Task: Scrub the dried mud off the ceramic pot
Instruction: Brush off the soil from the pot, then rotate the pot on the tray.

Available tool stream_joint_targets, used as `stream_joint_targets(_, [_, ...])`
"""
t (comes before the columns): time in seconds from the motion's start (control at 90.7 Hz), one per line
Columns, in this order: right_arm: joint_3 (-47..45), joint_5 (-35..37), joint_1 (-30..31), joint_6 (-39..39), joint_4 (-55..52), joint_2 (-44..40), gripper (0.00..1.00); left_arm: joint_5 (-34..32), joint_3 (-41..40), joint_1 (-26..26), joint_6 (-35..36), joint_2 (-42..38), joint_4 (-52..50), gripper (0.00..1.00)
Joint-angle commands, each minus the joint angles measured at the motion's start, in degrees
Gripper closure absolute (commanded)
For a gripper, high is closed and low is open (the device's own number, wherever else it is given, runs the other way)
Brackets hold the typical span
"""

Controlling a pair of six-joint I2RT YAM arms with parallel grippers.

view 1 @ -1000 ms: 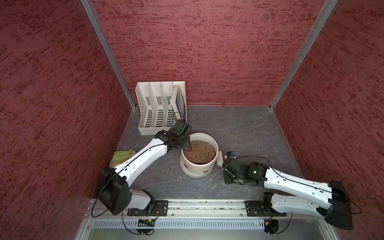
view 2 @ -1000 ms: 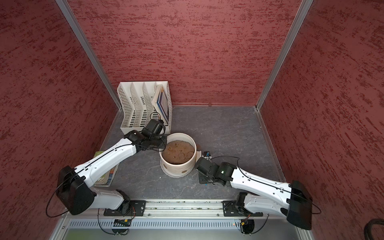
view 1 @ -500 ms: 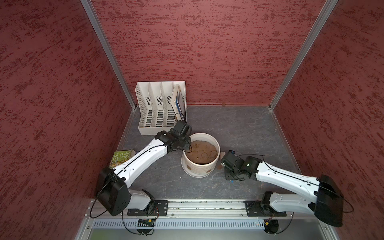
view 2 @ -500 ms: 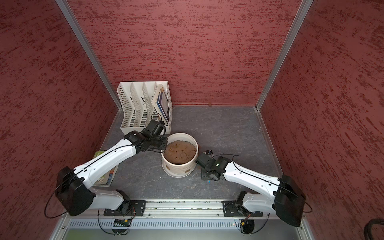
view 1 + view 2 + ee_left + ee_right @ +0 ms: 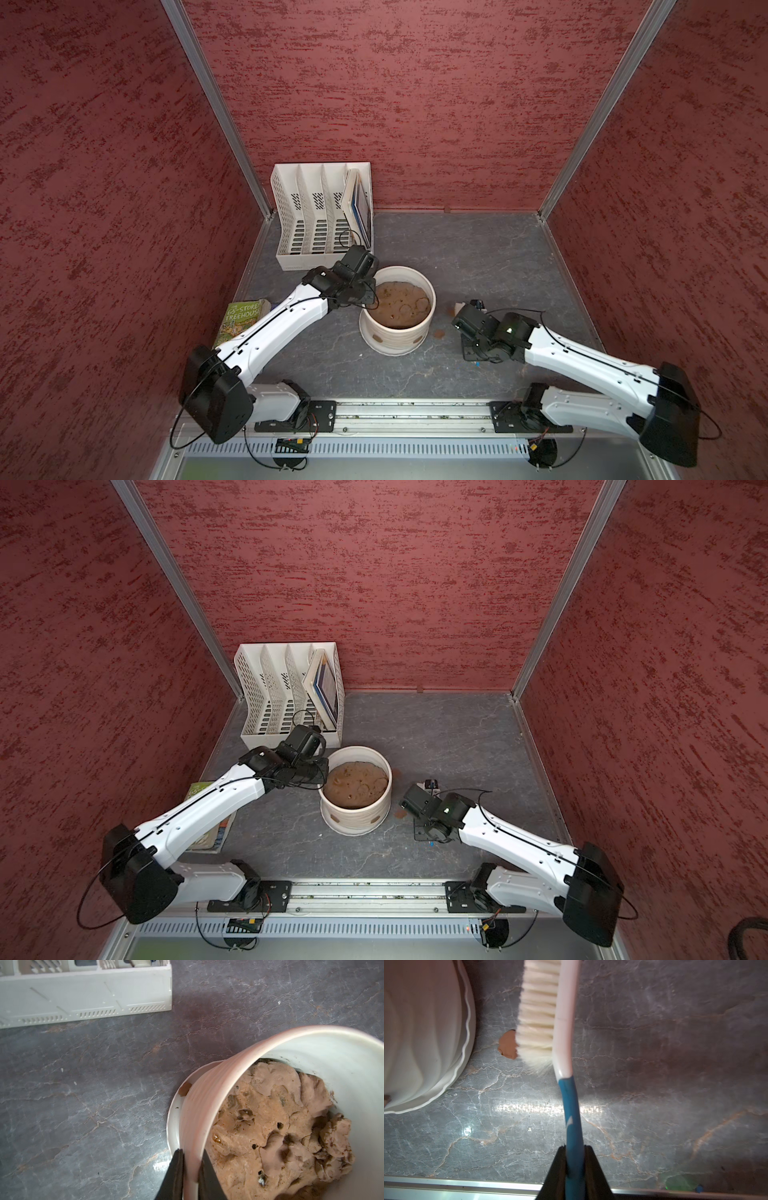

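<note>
Since a second ago the right arm (image 5: 582,365) has drawn its brush (image 5: 566,1022) slightly back from the ceramic pot (image 5: 395,338), which has stayed where it was. That pot, a wide cream-white cylinder with faint horizontal ribbing and a thick rounded rim, stands upright near the middle of the grey, veined stone-look table (image 5: 478,249), on a shallow white saucer (image 5: 471,1026) with a wavy edge. A lumpy, cracked tan-brown mound (image 5: 270,1126) fills its inside. The dried mud (image 5: 377,337) shows as small flat reddish-brown ovals: two on the pot's outer wall facing the robot, one on the saucer in the left wrist view, and a mud flake (image 5: 507,1045) on the table just beside the saucer. The left gripper (image 5: 192,1154) has its two black jaws clamped on the pot's rim, one jaw outside the wall and one inside. The right gripper (image 5: 575,1152) pinches the brush's smooth blue handle. The brush has a pale pink-white plastic head and fine cream bristles that point toward the pot, apart from it, with the flake partly hidden behind their tips. Behind the pot, in the far left corner, a white slotted plastic file rack (image 5: 309,208) holds a few leaning books (image 5: 358,203). A green paperback (image 5: 243,316) lies flat under the left arm (image 5: 282,324). Rough red plaster-like walls (image 5: 415,104) enclose the space.
</note>
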Motion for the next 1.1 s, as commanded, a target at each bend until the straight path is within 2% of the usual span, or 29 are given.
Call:
stream_joint_targets(0.0, [3.01,5.12,-0.38,1.36,-5.01,-1.98,1.0,0.32,-0.62,0.82,-4.04,-4.66,0.12,1.0])
stream_joint_targets(0.264, [4.65,3.21,0.66,0.45,-3.76,-6.65,1.0,3.9,-1.96,1.02,-7.55,-5.33,3.23,1.0])
stream_joint_targets(0.386, [3.22,-0.21,1.44,0.0,1.67,-9.71,1.0,4.02,-1.33,1.32,-5.71,-5.57,5.75,0.58])
stream_joint_targets(0.452, [2.78,-0.94,1.64,0.04,3.44,-10.67,1.0,3.14,-1.89,1.87,-3.85,-5.33,8.61,0.44])
stream_joint_targets(0.507, [2.67,-1.12,1.72,0.07,4.22,-10.88,1.0,2.5,-2.26,2.86,-2.55,-4.67,10.57,0.38])
stream_joint_targets(0.672, [2.58,-1.13,2.13,0.28,4.8,-9.99,1.0,5.68,-1.01,6.11,-1.6,-1.45,14.26,0.35])
stream_joint_targets(0.904, [1.75,-1.14,2.4,0.37,5.58,-9.04,1.0,8.38,0.62,6.38,1.13,2.7,16.31,0.34])
stream_joint_targets(1.091, [2.99,-1.13,2.34,-3.06,7.83,-6.09,1.0,8.66,0.06,6.38,2.82,0.98,15.08,0.31])
